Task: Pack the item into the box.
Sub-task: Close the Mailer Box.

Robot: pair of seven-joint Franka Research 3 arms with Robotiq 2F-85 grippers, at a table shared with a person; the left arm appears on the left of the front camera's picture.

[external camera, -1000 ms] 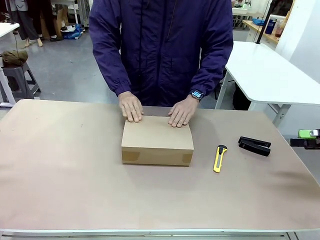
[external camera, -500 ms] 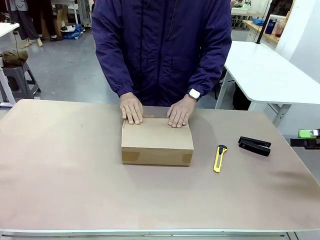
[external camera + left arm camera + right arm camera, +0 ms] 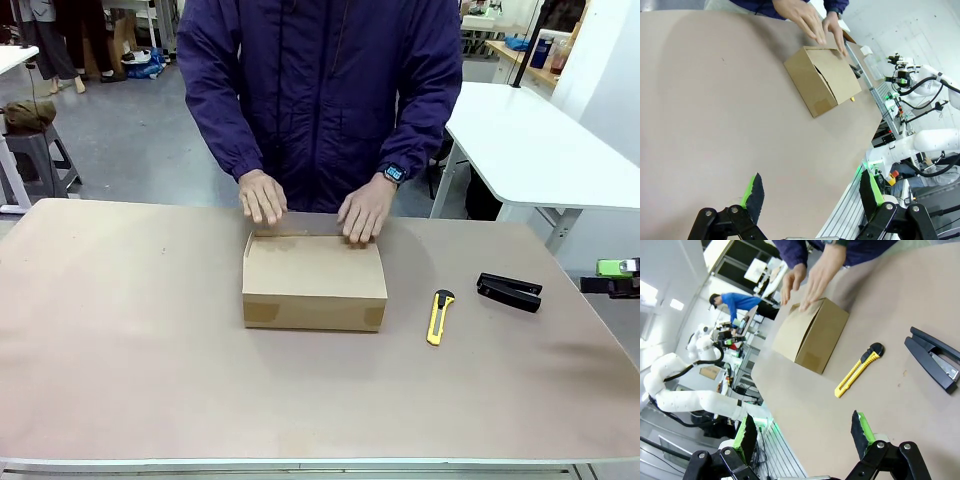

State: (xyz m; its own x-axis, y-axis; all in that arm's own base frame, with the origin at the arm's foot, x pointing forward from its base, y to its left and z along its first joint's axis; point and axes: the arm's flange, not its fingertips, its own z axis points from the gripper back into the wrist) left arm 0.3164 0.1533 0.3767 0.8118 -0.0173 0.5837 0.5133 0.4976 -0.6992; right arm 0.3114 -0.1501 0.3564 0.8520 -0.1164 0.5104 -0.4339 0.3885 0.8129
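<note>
- The shallow brown cardboard box (image 3: 315,283) sits near the middle of the tan table (image 3: 120,360), lid down, its front face toward the robot.
- The person's two hands hover just over the far edge of the box, one hand (image 3: 263,196) at the far-left corner and the other hand (image 3: 365,209) at the far-right; the fingers are over the free side of the flap.
- The dark navy-blue fabric pouch cannot be made out in any view; whether it lies inside the shut box cannot be told.
- Left gripper (image 3: 810,192): fingers spread wide, nothing between them, hanging above bare table well apart from the box.
- Right gripper (image 3: 802,432): likewise wide and empty, above the table near the yellow utility knife (image 3: 438,317) and the black stapler (image 3: 509,292), both right of the box and untouched.
- Judgement: the step in hand looks like the person letting go of the lid at its free edge after pressing it closed.
- Judgement: if the pouch is not yet in, the next move calls for the flap raised and the pouch brought in flat; both grippers are free for it.
</note>
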